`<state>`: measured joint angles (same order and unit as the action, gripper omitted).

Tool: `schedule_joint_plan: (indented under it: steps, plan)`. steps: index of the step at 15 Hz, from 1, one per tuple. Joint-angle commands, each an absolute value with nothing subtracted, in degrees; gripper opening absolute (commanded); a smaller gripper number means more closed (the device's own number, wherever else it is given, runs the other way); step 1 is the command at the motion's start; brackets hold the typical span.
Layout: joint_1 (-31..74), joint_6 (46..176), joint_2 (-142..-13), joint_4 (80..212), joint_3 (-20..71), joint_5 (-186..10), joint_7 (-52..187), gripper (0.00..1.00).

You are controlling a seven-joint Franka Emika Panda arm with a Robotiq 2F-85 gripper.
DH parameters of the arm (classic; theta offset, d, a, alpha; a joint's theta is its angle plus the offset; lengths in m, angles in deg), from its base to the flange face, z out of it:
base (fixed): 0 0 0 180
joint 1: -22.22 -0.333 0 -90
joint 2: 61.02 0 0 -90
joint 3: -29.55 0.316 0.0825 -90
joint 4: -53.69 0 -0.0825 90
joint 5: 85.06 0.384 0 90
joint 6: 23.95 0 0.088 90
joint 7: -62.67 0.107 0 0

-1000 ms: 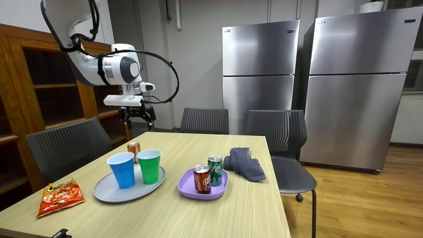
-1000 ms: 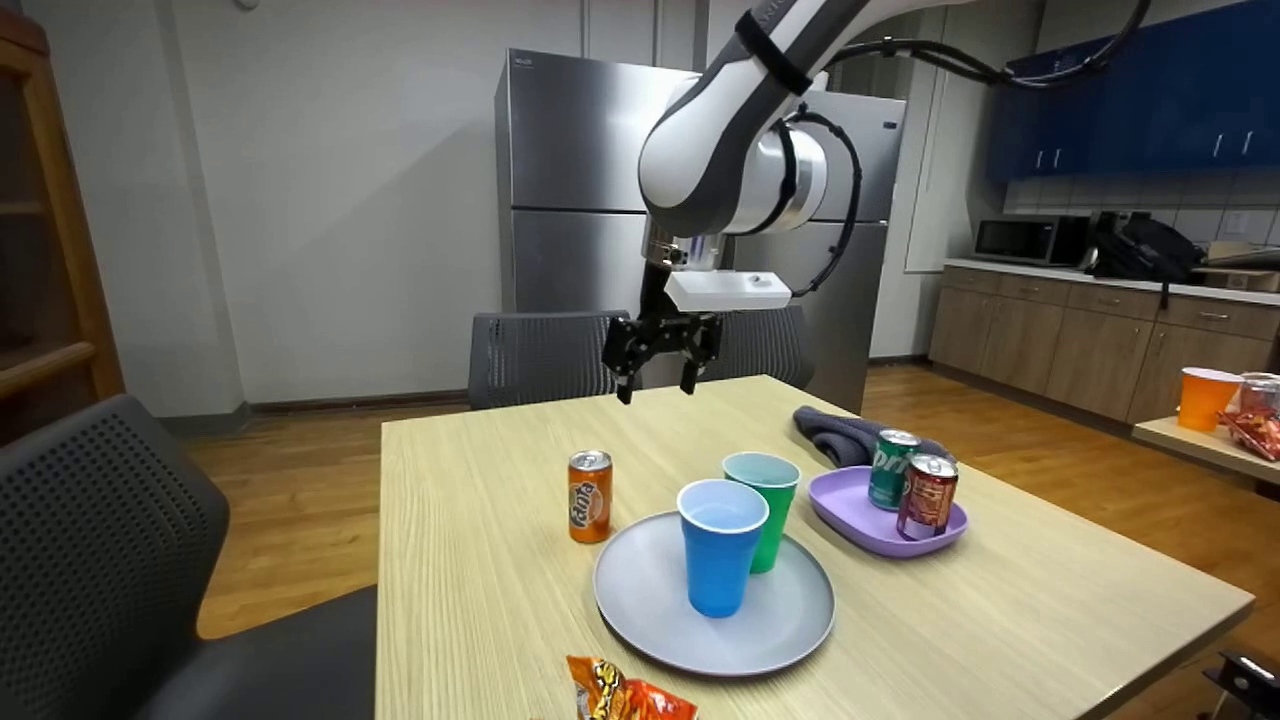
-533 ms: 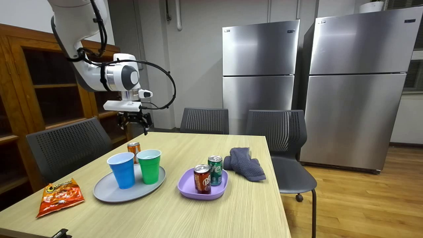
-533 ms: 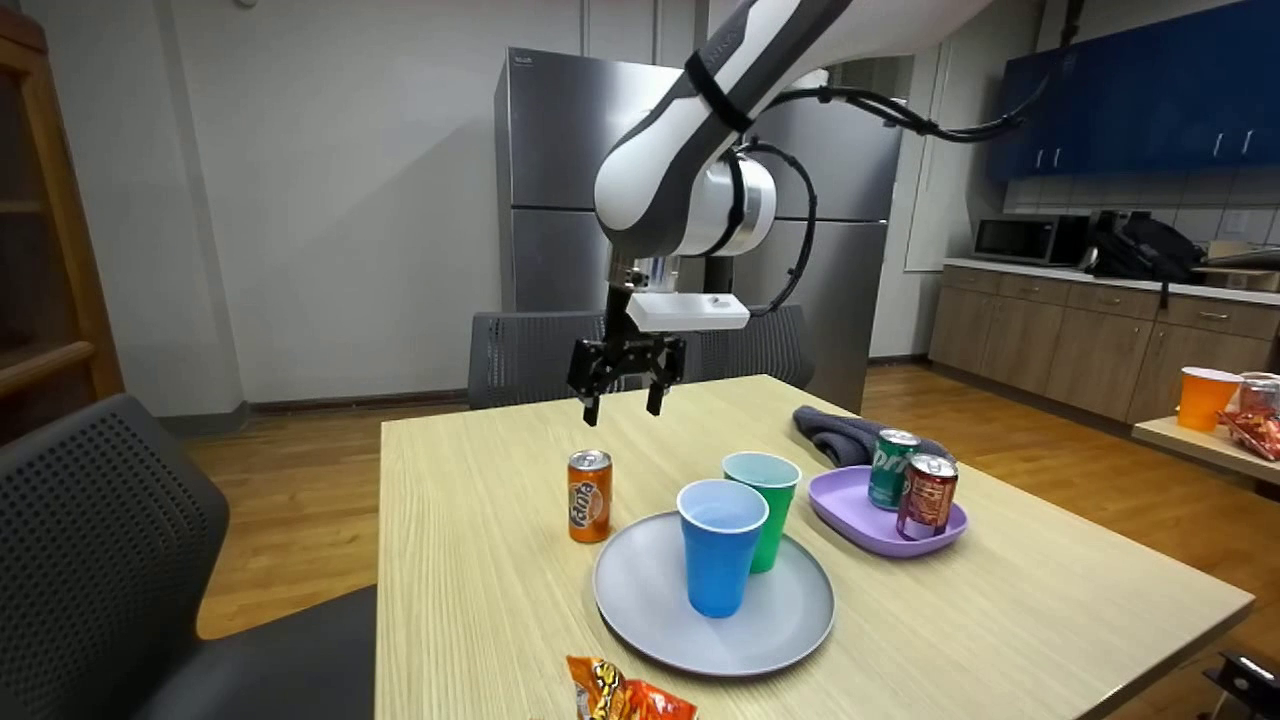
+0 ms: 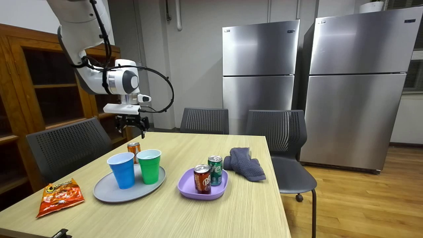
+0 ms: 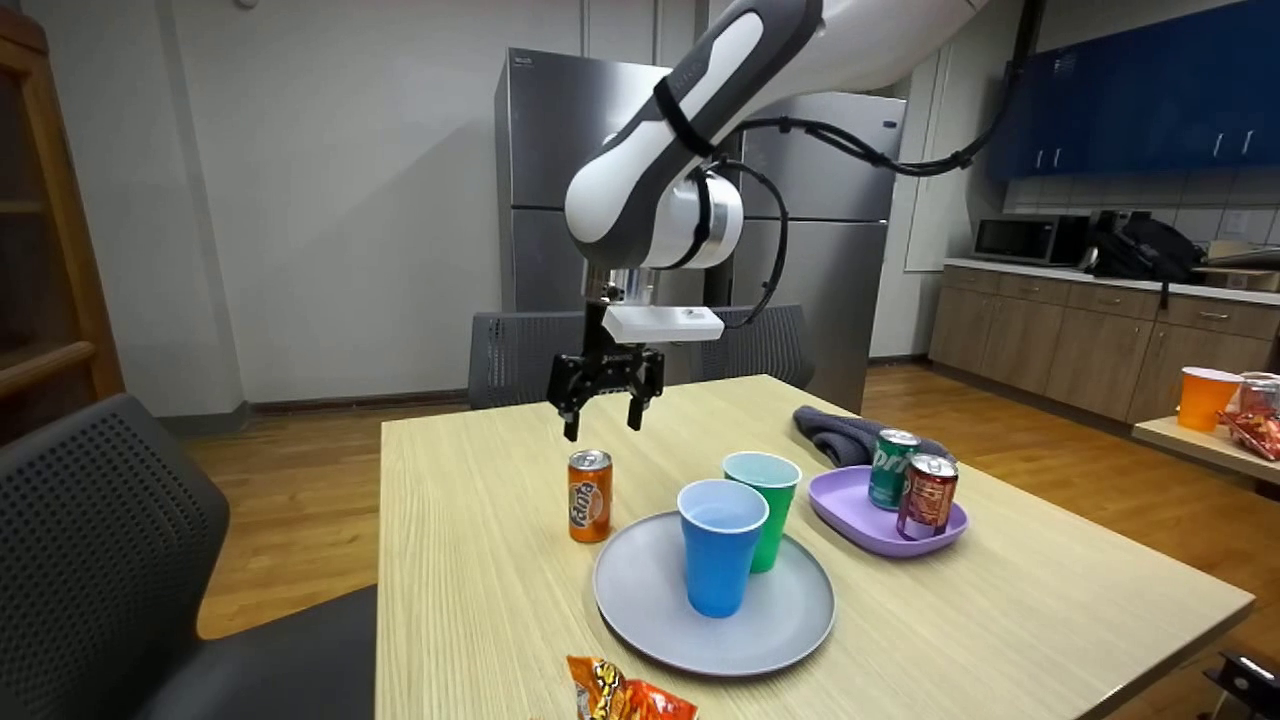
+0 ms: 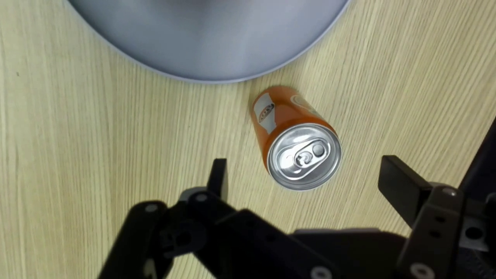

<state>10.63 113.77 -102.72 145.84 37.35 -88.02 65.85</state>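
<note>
- Lower than before: my jaws, spread wide and empty, hang nearer the orange can (image 7: pixel 296 139).
- Can upright on the table (image 7: pixel 135 174), just beside the gray plate (image 7: pixel 217 66).
- Risk, as I judge: descending off-centre, one fingertip (image 7: pixel 219 174) catches the can's rim, tipping it toward the plate.
- Table count: orange can, one; other cans (image 6: pixel 927 500), two, in one purple tray (image 6: pixel 845 505); cups (image 6: pixel 720 555), two; gray plate, one; snack bag (image 5: pixel 61 196), one; towel (image 5: pixel 246 165), one.
</note>
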Motion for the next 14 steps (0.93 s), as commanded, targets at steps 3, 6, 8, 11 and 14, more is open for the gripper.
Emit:
schedule_joint_plan:
  steps: [3, 6, 8, 11, 14]
  plan:
    - [9.5, 108.8, -107.7, 138.3, 37.2, -87.6, 64.6, 1.00]
    - [9.0, 108.2, -109.4, 136.6, 36.9, -88.0, 64.9, 1.00]
    - [8.6, 107.4, -110.5, 135.3, 36.6, -88.2, 65.1, 1.00]
    - [8.3, 106.4, -111.7, 134.0, 36.4, -88.4, 65.2, 1.00]
    - [7.9, 105.7, -112.7, 132.9, 36.1, -88.8, 65.3, 1.00]
